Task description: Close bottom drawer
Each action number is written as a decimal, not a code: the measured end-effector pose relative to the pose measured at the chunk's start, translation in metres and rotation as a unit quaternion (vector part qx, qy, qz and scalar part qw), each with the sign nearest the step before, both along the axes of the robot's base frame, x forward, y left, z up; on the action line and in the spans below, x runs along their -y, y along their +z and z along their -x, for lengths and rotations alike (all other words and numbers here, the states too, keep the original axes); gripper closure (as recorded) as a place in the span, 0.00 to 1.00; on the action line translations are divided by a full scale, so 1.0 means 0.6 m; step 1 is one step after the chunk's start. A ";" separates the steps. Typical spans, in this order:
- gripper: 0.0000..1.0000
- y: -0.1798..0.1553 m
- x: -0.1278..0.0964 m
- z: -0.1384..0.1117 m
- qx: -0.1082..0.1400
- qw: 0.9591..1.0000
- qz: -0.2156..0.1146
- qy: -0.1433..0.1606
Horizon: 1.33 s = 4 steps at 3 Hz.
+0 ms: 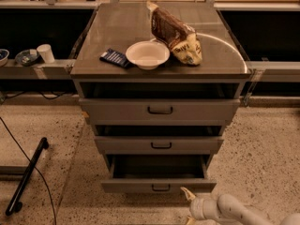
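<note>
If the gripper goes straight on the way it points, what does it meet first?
Probably the bottom drawer, on its front near the handle; the gripper sits low just before it, though depth is unclear.

The gripper (188, 206) lies just in front of the pulled-out bottom drawer (126, 186), right of its handle (161, 187)
</note>
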State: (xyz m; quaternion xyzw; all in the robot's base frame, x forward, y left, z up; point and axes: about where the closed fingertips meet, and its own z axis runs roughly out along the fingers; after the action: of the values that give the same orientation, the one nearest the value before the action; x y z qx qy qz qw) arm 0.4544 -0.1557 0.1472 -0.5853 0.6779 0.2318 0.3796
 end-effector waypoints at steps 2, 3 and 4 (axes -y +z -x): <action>0.50 -0.022 0.003 -0.061 0.023 1.000 -0.004 -0.007; 0.72 -0.033 0.015 -0.095 0.031 0.999 -0.004 -0.019; 0.86 -0.036 0.025 -0.133 0.045 0.998 0.002 -0.036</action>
State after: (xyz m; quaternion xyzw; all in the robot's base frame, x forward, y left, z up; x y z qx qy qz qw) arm 0.5340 -0.1706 0.1257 -0.5707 0.6816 0.1900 0.4167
